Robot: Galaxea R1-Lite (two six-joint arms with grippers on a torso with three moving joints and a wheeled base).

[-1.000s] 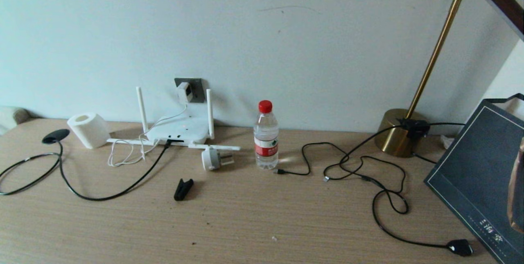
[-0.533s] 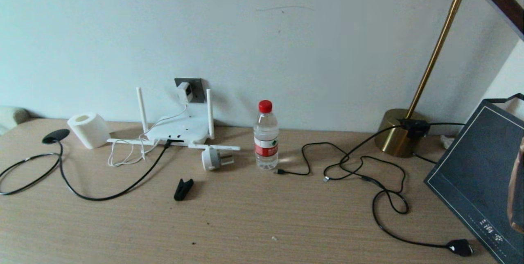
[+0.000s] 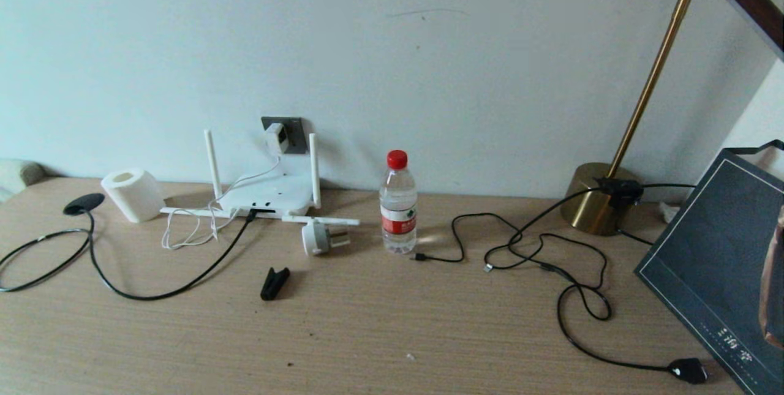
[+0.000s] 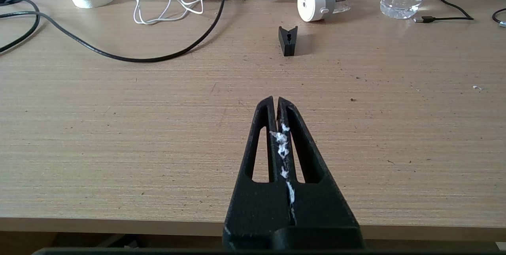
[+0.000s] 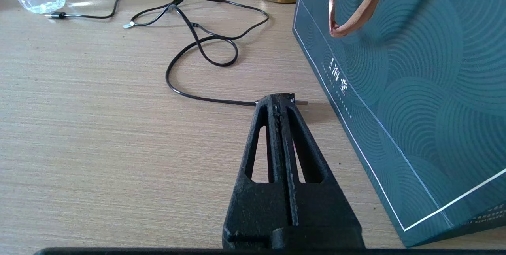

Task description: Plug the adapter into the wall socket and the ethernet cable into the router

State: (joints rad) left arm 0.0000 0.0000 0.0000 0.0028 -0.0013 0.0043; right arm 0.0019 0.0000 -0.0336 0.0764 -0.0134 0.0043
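Jaws of left gripper and right gripper pressed together, empty; water bottle capped.

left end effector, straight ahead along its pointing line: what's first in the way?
Likely the small black clip. The left end effector, shut and holding nothing, points across bare table almost straight at it. Past the clip lies the round grey-white plug. Depth and height are unclear, so it might pass over the clip.

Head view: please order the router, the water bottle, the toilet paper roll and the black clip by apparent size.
1. router
2. water bottle
3. toilet paper roll, close to the bottle, so unsure
4. black clip
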